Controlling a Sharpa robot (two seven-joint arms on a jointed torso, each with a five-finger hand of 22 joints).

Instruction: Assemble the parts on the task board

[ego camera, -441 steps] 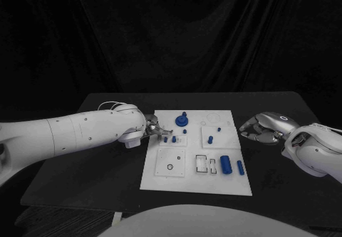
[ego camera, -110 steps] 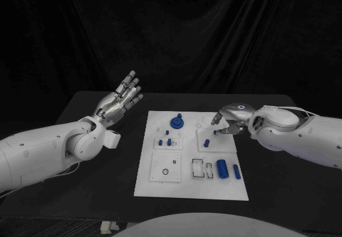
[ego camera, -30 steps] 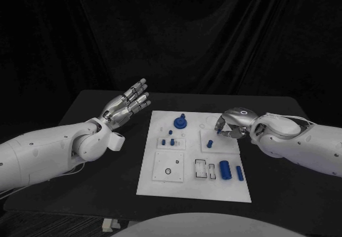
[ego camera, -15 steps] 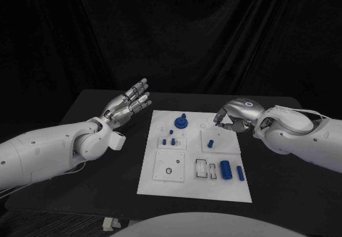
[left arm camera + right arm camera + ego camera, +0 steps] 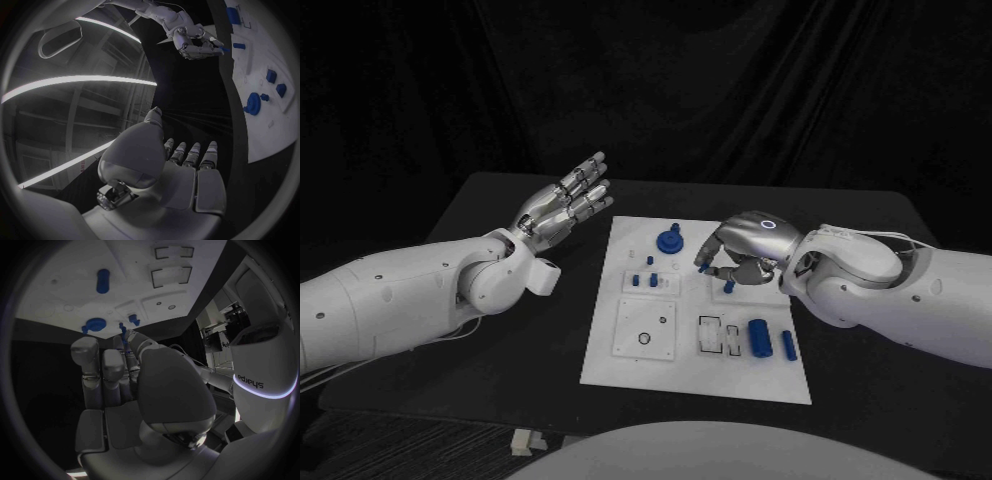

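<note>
A small blue peg (image 5: 702, 268) is pinched at the fingertips of the right hand (image 5: 737, 255), which hangs over the middle of the white board (image 5: 639, 365), probably so the peg can be lined up with one of the holes below. The right wrist view shows the peg (image 5: 124, 335) pointing from the curled fingers toward the board. The board itself carries a round blue knob (image 5: 671, 241) near its far edge, short pegs (image 5: 643, 280) standing in a small plate, and two blue cylinders (image 5: 760, 337) lying by rectangular slots. The left hand (image 5: 565, 209) is raised off to the side with fingers spread, holding nothing, apparently keeping out of the way.
</note>
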